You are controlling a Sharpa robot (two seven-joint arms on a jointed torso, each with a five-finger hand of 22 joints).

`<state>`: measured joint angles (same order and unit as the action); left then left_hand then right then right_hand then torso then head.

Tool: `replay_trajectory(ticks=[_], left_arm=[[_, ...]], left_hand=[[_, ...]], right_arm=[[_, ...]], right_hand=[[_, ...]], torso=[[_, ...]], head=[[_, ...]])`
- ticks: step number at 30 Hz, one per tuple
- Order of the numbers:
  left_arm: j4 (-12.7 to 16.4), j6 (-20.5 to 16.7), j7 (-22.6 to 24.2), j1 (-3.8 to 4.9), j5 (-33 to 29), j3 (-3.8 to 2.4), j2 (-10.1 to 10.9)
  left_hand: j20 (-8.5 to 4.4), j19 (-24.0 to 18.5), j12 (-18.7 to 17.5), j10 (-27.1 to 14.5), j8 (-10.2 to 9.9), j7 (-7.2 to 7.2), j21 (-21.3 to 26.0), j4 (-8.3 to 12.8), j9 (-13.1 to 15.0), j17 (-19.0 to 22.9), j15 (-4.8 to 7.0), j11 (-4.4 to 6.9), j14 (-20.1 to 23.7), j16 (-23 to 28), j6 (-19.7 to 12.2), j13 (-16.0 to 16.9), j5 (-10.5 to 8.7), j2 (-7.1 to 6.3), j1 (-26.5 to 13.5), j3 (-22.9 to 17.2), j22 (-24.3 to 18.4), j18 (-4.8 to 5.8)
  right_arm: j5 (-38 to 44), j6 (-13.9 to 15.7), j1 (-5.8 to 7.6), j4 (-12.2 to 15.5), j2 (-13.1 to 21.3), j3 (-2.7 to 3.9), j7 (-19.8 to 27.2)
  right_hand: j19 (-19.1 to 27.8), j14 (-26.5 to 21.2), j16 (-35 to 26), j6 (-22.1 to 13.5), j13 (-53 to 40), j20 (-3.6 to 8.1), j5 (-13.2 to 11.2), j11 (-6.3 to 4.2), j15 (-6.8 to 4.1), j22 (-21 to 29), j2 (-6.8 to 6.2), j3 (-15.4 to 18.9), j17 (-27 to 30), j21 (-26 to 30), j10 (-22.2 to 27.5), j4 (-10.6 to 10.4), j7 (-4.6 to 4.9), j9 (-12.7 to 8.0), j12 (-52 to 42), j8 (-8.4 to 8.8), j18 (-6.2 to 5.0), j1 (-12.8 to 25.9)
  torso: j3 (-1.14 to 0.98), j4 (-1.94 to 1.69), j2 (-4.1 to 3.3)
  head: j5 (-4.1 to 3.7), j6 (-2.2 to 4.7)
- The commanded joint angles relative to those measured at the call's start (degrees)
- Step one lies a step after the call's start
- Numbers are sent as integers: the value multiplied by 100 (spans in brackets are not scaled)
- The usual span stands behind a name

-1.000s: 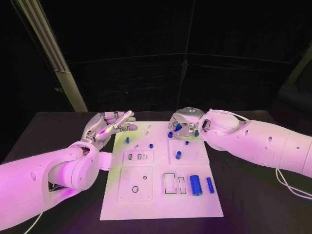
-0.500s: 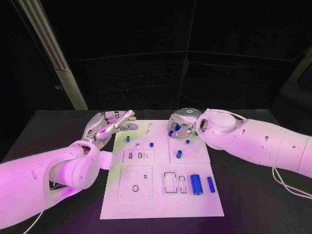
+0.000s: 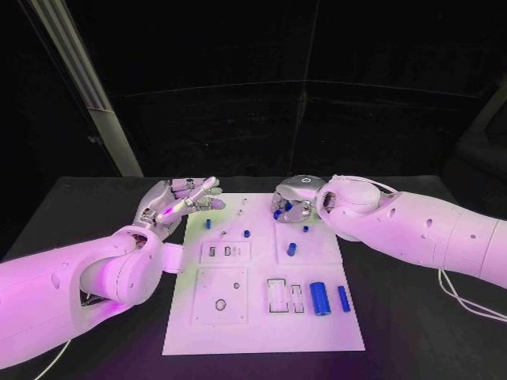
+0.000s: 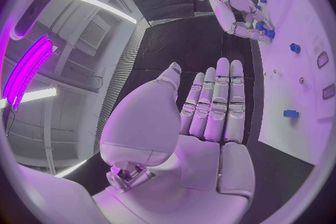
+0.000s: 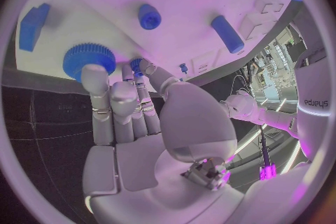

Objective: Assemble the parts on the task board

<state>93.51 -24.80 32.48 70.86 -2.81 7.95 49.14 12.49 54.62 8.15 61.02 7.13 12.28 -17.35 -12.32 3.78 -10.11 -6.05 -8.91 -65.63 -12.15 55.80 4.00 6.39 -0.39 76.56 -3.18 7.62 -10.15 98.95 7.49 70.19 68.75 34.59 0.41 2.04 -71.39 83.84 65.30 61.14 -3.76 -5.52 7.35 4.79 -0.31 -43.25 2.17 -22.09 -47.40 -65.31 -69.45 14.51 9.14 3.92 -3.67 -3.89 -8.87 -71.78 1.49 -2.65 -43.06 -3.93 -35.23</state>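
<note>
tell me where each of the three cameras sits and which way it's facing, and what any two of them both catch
Head view: on the robot's head, looking down at the task board on the black table; both white arms come in, left hand open beside the board, right hand at its far end.
Left wrist view: behind the left hand, facing along its straight fingers towards the board's edge.
Right wrist view: behind the right hand, facing the board, fingertips at a blue gear.
Shared: the left wrist and head views both show the right hand on the board.
</note>
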Motion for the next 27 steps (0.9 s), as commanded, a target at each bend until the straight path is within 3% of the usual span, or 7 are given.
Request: replay_trajectory(ticks=[1,10,13,18,22,27], left_arm=[[-3,84,-1,15,40,-5,1],[-10,92,-14,28,40,-5,11],[-20,95,-16,33,40,-5,12],[-43,102,-18,38,40,-5,1],[-61,110,-22,39,40,-5,-17],[-89,121,-23,40,40,-5,-54]], left_hand=[[17,3,-19,6,-26,33,38,47,-7,-10,-24,-32,11,21,6,-6,-19,31,37,2,-5,-31],[19,3,-26,5,-32,34,41,55,-7,-12,-25,-33,11,27,6,-6,-18,35,45,0,-8,-32],[19,3,-29,5,-34,34,43,60,-6,-14,-26,-33,10,30,7,-7,-18,37,50,-1,-9,-32],[19,3,-29,5,-34,34,43,60,-6,-14,-26,-33,10,30,7,-7,-18,37,50,-1,-9,-32],[20,4,-32,6,-36,34,44,65,-6,-15,-26,-34,10,32,7,-7,-18,38,54,-2,-11,-32],[20,4,-34,6,-37,35,45,67,-6,-16,-26,-34,10,34,8,-7,-18,38,57,-3,-11,-32]], right_arm=[[42,26,-1,-2,-12,-5,52],[-299,1038,-2,152,68,-4,217],[-497,1334,-1,195,78,-1,259],[-610,1471,15,58,-64,1,190],[-641,1462,31,-135,-254,3,136],[-654,1395,45,-406,-513,3,94]], right_hand=[[-33,109,39,48,-8,11,-27,-5,-12,-59,35,-57,-35,-53,-51,-10,-4,10,-16,-40,68,-16],[-47,98,145,135,-16,21,-90,-34,-28,-225,20,-166,-128,-192,-145,-67,-29,16,-20,-46,86,-10],[-45,94,163,128,-12,21,-91,-30,-26,-247,-3,-178,-139,-214,-135,-90,-25,12,-7,-33,89,12],[-35,89,184,114,-7,18,-97,-21,-21,-261,-34,-193,-151,-235,-114,-121,-19,7,5,-14,91,40],[-32,86,196,101,-4,15,-106,-16,-16,-277,-54,-203,-157,-251,-98,-139,-14,3,10,-3,93,54],[-27,82,200,91,-3,13,-115,-13,-14,-281,-64,-211,-154,-258,-89,-151,-10,1,11,5,93,62]], torso=[[1,-1,-16],[5,-15,-17],[9,-14,-22],[1,-16,-36],[6,-25,-42],[10,-61,-52]], head=[[-7,-4],[1,18],[19,66],[39,94],[50,95],[52,106]])
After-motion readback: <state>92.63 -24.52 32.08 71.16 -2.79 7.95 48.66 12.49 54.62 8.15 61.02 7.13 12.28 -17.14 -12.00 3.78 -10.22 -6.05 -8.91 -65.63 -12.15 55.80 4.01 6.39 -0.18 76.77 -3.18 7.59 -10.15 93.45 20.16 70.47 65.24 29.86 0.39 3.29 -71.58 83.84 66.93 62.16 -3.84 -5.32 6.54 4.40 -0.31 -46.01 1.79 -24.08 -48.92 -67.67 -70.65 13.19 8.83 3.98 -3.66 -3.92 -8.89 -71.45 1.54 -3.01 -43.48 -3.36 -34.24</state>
